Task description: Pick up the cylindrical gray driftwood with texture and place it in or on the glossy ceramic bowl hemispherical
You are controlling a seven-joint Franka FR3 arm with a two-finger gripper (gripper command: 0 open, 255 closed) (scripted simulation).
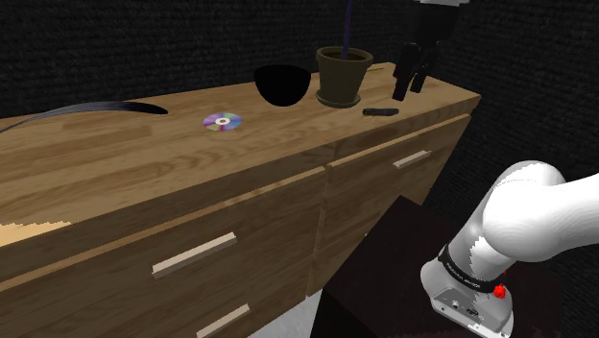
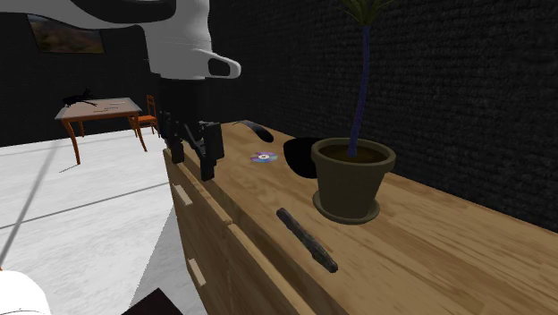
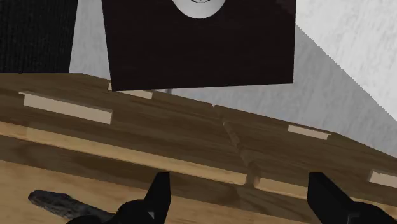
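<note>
Shoulder view: gripper (image 1: 409, 91) hangs near the dark driftwood (image 1: 380, 111).
Jaws are wide apart, holding nothing; black bowl (image 1: 281, 84) stands further away.

The white arm (image 1: 538, 211) bends up and over, wrist high. Its black gripper (image 1: 409, 87) points downward, 2 fingers (image 3: 159, 194) standing apart, clasping nothing.

**Dark Pieces on Warm Wood**

A brown, grain-streaked dresser (image 1: 115, 168) with pale handles (image 1: 194, 254) bears a black bowl (image 1: 281, 84), an olive-brown plant pot (image 1: 343, 75), a rainbow-sheened disc (image 1: 222, 122) and dark grey driftwood (image 2: 306, 239), against a black, coarse-textured wall (image 1: 144, 43).
</note>
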